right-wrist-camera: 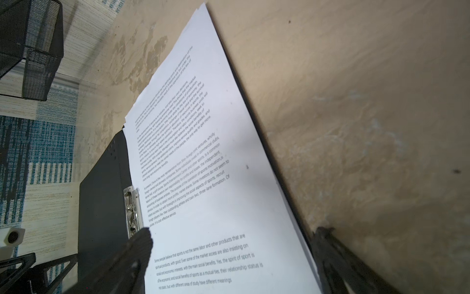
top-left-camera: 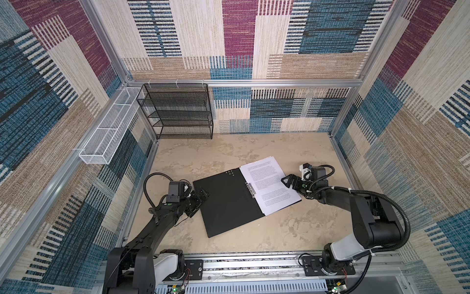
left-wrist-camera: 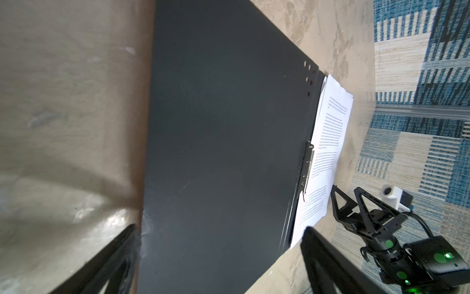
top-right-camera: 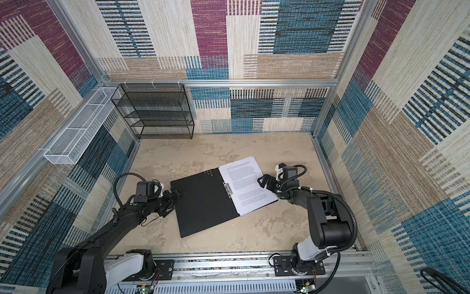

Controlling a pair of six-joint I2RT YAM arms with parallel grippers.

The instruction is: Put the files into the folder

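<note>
Folder (top-left-camera: 229, 203) lies open, black inside up, on the worktop (top-left-camera: 279, 234). The papers (top-left-camera: 269, 183) sit on its right half, skewed and overhanging its far edge. My left jaws stand spread at the cover's outer edge and my right jaws spread over the papers' outer edge; neither pinches anything. Risk: closing the cover now would crease the overhang, and a dragging fingertip could slide the top sheet. Legible: "Some people believe that sports is not the same labor". No brand shows.

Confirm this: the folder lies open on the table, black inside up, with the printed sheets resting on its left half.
Wrong in one respect: the files rest on the right half of the folder, to the right of the metal clip, as both top views show. The rest holds: it lies open on the table, black inside up.
</note>
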